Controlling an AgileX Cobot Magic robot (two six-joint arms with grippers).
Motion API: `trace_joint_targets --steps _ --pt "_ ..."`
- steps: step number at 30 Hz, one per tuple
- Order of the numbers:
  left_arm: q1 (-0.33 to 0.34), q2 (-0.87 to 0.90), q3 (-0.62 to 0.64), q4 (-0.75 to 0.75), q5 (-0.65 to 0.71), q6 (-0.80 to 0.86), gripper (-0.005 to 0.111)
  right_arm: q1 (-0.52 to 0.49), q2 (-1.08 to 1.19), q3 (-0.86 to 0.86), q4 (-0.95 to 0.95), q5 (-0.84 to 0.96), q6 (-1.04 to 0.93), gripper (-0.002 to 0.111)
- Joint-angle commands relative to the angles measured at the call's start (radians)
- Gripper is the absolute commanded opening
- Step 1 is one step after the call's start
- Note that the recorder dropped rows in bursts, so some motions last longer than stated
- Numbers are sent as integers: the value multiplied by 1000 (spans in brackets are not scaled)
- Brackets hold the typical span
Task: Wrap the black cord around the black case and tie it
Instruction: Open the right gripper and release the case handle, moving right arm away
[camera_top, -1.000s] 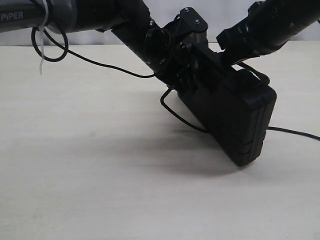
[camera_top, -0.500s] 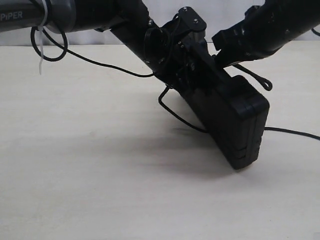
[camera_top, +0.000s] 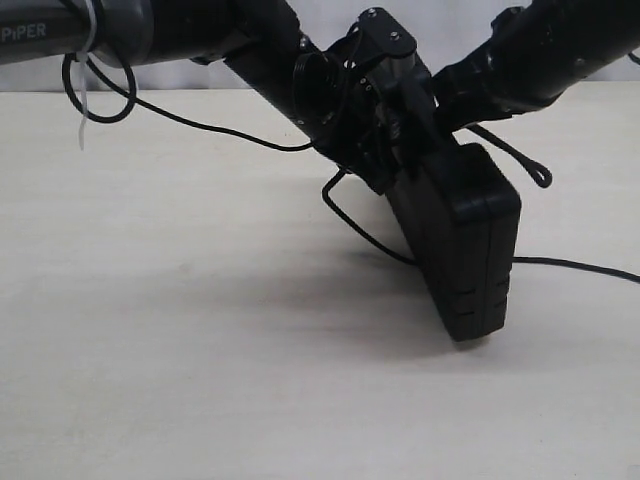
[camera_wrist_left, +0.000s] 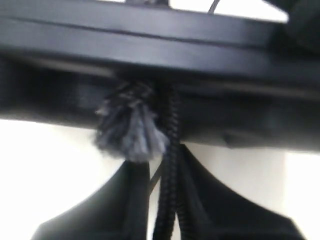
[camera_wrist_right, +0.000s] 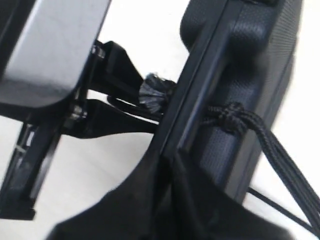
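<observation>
The black case (camera_top: 465, 250) stands tilted over the pale table (camera_top: 150, 300). Its upper end is between the two grippers, and its lowest corner seems to touch the table top, though the shadow makes this hard to confirm.

The left gripper (camera_wrist_left: 162, 162) is part open around the black cord (camera_wrist_left: 170, 165). The braided strand passes up between the two fingers to the edge of the case, and the frayed tuft (camera_wrist_left: 131, 132) lies just beside it, against the same edge.

In the right wrist view a knot (camera_wrist_right: 227, 112) of the cord sits on the textured side of the case, and strands lead away from it. The right gripper (camera_wrist_right: 167, 170) is at the rim of the case. It is dark and blurred there, so I cannot tell if it grips.

In the exterior view one bend of cord hangs beside the left face of the case, and another length lies on the table to the right.
</observation>
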Motion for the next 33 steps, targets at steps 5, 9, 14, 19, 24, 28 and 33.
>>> trace_joint_targets --steps 5,9,14,19,24,28,33 --pt "-1 -8 -2 -17 -13 -6 16 -5 -70 -3 -377 -37 31 47" --pt "-1 -8 -2 -17 -11 -6 16 -5 -53 46 -650 -48 162 47" --pt "-1 -8 -2 -17 -11 -6 16 0 -11 141 -685 -169 79 47" --pt "-1 -8 -2 -9 -11 -6 16 0 49 161 -628 -199 27 47" --pt "-1 -8 -2 -5 -11 -4 16 0 53 161 -501 -218 -47 47" --pt "-1 -8 -2 22 4 -4 16 0 55 161 -341 -196 -223 47" --pt "-1 -8 -2 29 38 -4 16 0 62 161 -346 -218 -214 47"
